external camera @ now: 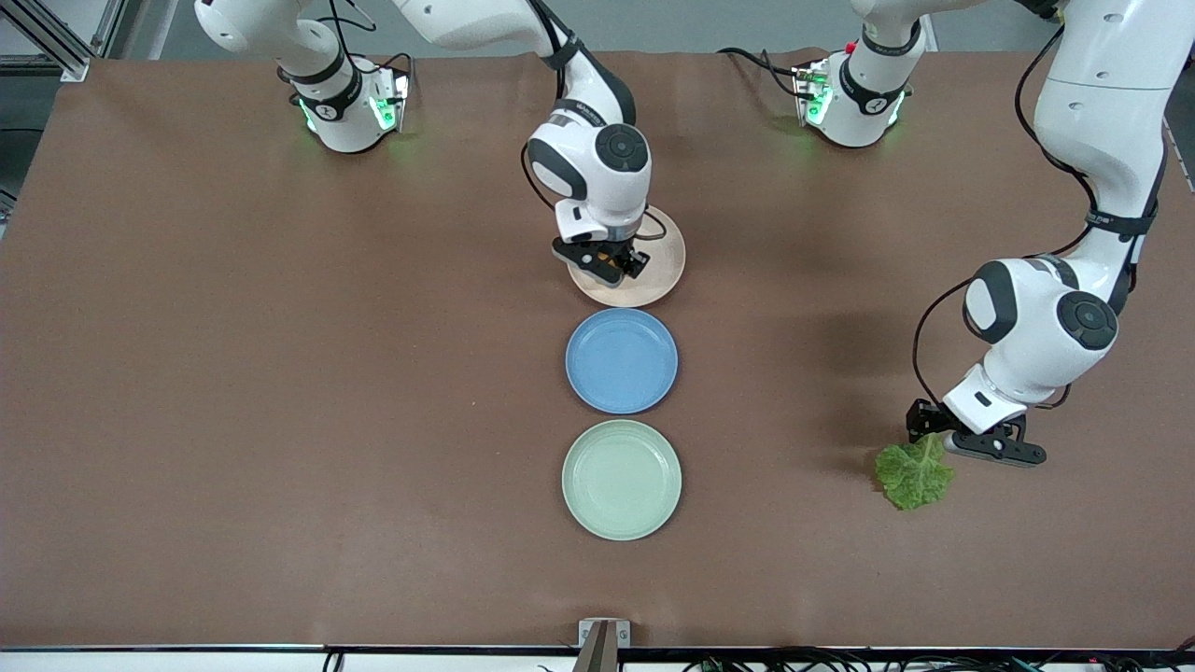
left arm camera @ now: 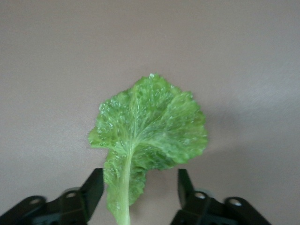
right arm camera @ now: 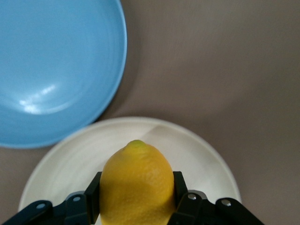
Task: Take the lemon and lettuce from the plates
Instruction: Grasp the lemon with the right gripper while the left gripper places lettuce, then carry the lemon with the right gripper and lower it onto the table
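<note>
The right gripper (right arm camera: 136, 204) is clamped on the lemon (right arm camera: 136, 183) over the beige plate (external camera: 653, 280). The left gripper (left arm camera: 136, 197) stands open astride the lettuce (left arm camera: 150, 131) on the table (external camera: 280, 373).

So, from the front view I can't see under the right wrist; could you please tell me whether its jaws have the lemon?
Observer: Yes. In the right wrist view the right gripper has its jaws shut on the lemon, one on each side, over the beige-pink plate.
Operator: Thank you. And does the other arm have a hold on anything?
Observer: No. In the left wrist view the left gripper has its jaws open, standing clear on either side of the stem of the lettuce, which lies flat on the table.
</note>
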You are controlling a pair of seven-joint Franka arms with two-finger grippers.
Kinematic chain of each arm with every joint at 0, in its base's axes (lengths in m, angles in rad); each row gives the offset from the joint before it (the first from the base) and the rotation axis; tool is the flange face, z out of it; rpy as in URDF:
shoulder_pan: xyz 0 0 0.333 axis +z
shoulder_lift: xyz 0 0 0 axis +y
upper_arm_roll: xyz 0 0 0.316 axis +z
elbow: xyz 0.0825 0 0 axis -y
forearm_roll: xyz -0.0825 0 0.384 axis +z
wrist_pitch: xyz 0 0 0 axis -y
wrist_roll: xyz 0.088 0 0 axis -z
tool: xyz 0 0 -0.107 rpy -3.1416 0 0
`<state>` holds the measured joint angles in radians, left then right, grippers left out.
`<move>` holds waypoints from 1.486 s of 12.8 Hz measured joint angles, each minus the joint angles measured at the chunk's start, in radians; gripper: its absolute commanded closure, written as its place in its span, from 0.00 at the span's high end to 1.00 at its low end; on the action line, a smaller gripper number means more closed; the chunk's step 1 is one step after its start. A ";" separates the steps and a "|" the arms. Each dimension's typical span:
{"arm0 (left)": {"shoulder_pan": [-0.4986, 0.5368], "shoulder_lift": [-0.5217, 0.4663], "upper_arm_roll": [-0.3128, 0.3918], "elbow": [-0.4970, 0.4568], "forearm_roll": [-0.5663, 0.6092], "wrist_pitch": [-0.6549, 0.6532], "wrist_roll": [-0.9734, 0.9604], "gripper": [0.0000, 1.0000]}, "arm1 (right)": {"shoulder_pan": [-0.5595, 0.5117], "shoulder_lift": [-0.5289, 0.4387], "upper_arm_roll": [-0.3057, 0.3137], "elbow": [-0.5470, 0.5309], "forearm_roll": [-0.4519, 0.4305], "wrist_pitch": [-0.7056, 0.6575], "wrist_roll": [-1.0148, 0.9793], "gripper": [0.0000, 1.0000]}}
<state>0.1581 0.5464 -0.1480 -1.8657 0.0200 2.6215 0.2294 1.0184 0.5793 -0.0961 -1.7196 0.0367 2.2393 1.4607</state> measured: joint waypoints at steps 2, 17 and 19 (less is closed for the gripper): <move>0.000 -0.031 -0.001 0.098 0.000 -0.171 -0.021 1.00 | -0.085 -0.083 -0.005 -0.015 -0.001 -0.058 -0.110 0.00; 0.005 -0.418 0.001 0.297 0.000 -0.943 -0.132 1.00 | -0.824 -0.086 -0.005 -0.310 -0.003 0.306 -1.333 0.01; 0.004 -0.450 0.000 0.304 0.000 -0.982 -0.135 1.00 | -0.823 -0.046 0.002 -0.273 -0.003 0.310 -1.344 0.01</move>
<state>0.1624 0.0964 -0.1477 -1.5617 0.0200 1.6393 0.0942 0.1953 0.5331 -0.0941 -1.9930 0.0339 2.5489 0.1169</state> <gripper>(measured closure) 0.000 0.383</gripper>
